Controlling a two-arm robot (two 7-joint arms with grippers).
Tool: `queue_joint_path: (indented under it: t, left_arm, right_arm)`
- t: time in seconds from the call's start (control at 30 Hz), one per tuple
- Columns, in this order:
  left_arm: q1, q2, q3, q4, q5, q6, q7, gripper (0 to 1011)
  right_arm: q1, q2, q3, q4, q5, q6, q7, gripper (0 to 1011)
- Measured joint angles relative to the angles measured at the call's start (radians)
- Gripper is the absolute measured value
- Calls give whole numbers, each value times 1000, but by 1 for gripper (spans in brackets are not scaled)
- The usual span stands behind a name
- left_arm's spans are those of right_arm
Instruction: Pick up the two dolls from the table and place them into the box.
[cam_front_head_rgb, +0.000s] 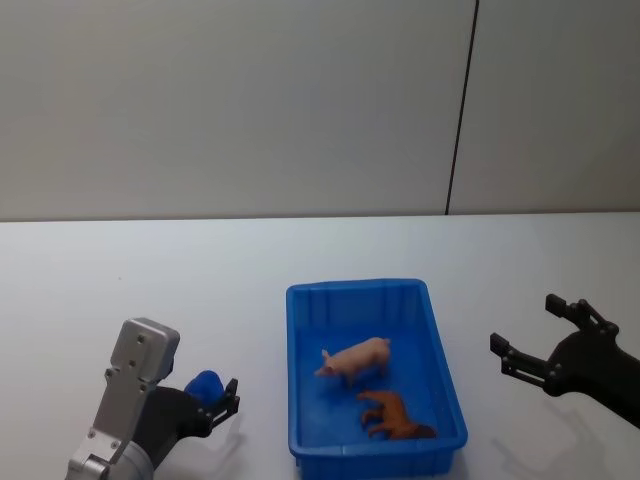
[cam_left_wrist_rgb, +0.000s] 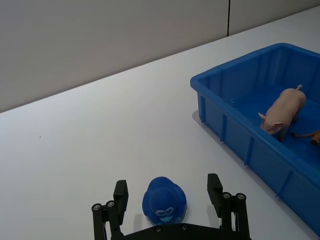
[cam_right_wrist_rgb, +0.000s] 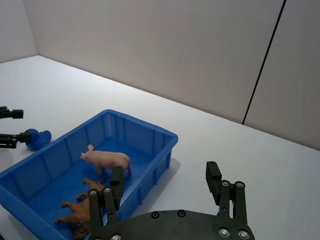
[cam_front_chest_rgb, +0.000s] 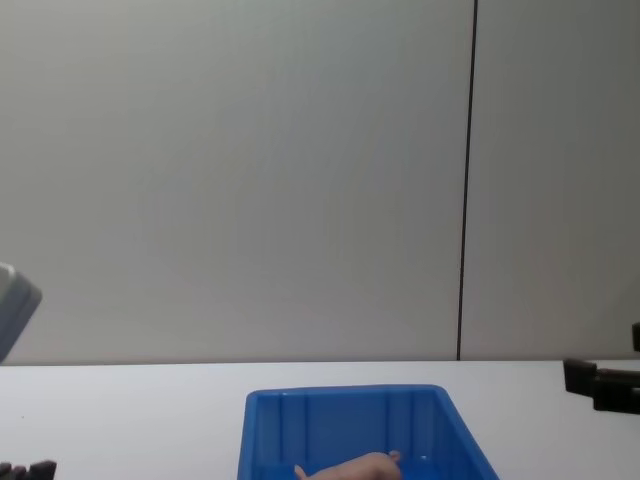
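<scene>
The blue box (cam_front_head_rgb: 355, 286) sits on the white table (cam_front_head_rgb: 120, 280) in front of me. Inside it a pink pig doll (cam_front_head_rgb: 355, 358) stands, and a brown animal doll (cam_front_head_rgb: 393, 416) lies nearer the front wall. My left gripper (cam_left_wrist_rgb: 167, 184) is low at the table, left of the box. It is open, with its fingers on either side of a small blue toy figure (cam_left_wrist_rgb: 164, 201) and a gap on both sides. Right of the box my right gripper (cam_front_head_rgb: 523, 322) hovers open and holds nothing. The pig (cam_right_wrist_rgb: 107, 160) and the brown doll (cam_right_wrist_rgb: 80, 211) also appear in the right wrist view.
The box's left wall (cam_left_wrist_rgb: 235, 135) is a short way from the blue toy. A grey wall with a dark vertical seam (cam_front_head_rgb: 460, 110) closes off the far edge of the table. Bare white tabletop extends to both sides of the box.
</scene>
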Motion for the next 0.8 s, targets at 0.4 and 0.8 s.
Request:
queue_joint_path:
  t: [0.4, 0.8]
  left_arm:
    - [-48, -39, -8, 123, -14, -29, -79, 1003]
    - [-92, -70, -13, 216, -6, -40, -143, 887]
  right_arm:
    - [-1, 1, 0, 0, 0, 0, 0, 1001]
    - [-1, 1, 0, 0, 0, 0, 0, 1001]
